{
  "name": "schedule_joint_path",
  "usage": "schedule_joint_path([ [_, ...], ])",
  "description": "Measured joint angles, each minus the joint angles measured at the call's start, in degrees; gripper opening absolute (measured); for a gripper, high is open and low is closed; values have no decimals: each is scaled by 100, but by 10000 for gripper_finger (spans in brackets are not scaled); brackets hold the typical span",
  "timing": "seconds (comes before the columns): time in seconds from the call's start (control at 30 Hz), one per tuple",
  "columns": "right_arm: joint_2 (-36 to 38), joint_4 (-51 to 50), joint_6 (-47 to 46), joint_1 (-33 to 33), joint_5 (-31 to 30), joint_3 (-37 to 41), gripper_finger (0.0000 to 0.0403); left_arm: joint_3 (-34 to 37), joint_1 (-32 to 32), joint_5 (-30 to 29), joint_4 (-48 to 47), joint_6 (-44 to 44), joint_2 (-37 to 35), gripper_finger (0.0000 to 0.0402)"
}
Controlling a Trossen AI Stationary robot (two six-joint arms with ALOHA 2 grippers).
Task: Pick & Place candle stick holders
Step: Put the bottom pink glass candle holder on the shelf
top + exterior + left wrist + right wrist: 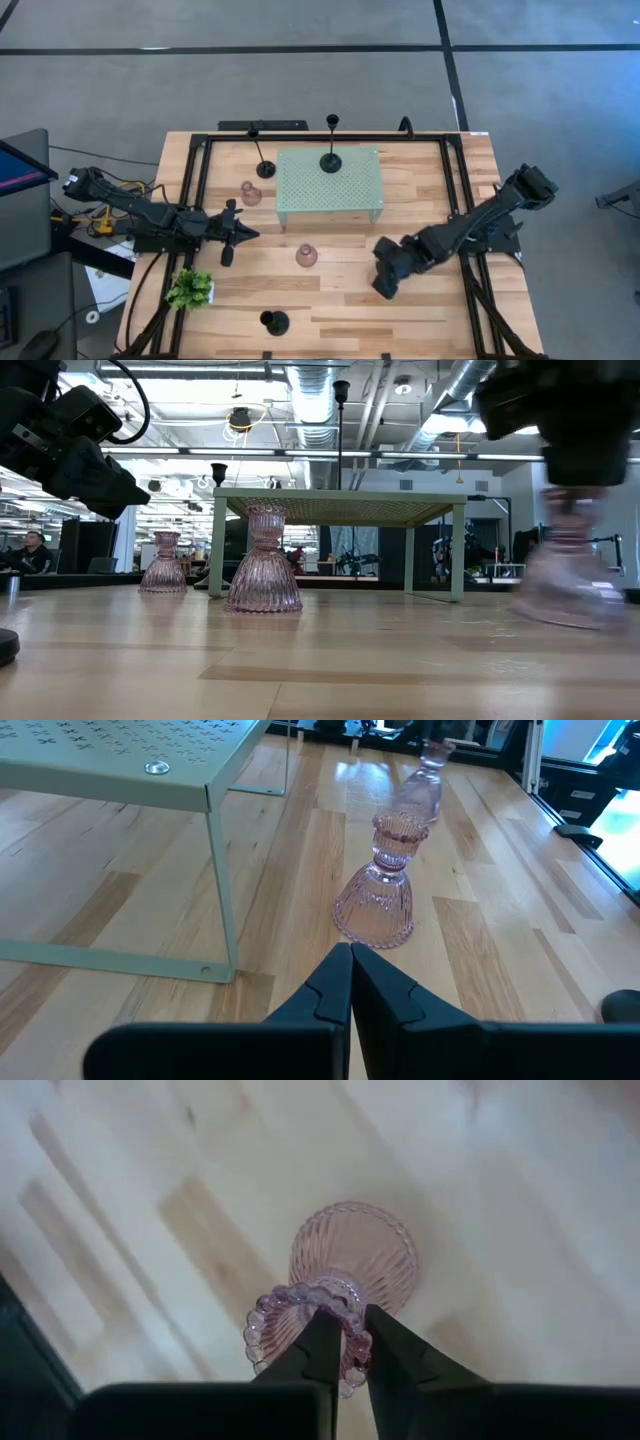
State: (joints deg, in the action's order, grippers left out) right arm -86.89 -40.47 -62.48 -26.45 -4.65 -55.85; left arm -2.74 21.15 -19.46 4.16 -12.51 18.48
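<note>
Right tool pinches pink holder, hidden from overhead.

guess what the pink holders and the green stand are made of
Pink holders: likely ribbed glass or clear plastic; translucent, glossy, light shines through the flutes. The right gripper is shut on one's beaded rim.
Green stand: probably painted sheet metal; thin, perforated top, matte pale finish, slim legs.

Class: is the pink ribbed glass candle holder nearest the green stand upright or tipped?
Upright: the pink ribbed glass holder rests flat on its wide base, neck up.
</note>
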Motion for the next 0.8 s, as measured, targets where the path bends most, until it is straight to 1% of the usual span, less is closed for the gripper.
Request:
schedule_joint_path([
  [0.17, -15, 432, 771, 631, -40, 19, 28, 0, 0, 1, 0, 0, 0, 8],
  [0.37, -15, 568, 1346, 1100, -8, 17, 17, 0, 0, 0, 0, 0, 1, 8],
  [0.5, -14, 608, 1454, 1186, 33, 17, 23, 0, 0, 1, 0, 0, 1, 8],
  [0.67, -11, 609, 1515, 1149, 567, -161, 12, 0, -1, 0, 0, 0, 0, 8],
  [0.8, -2, 635, 1657, 1063, 615, -377, 12, 0, 0, 2, 0, 0, 0, 8],
])
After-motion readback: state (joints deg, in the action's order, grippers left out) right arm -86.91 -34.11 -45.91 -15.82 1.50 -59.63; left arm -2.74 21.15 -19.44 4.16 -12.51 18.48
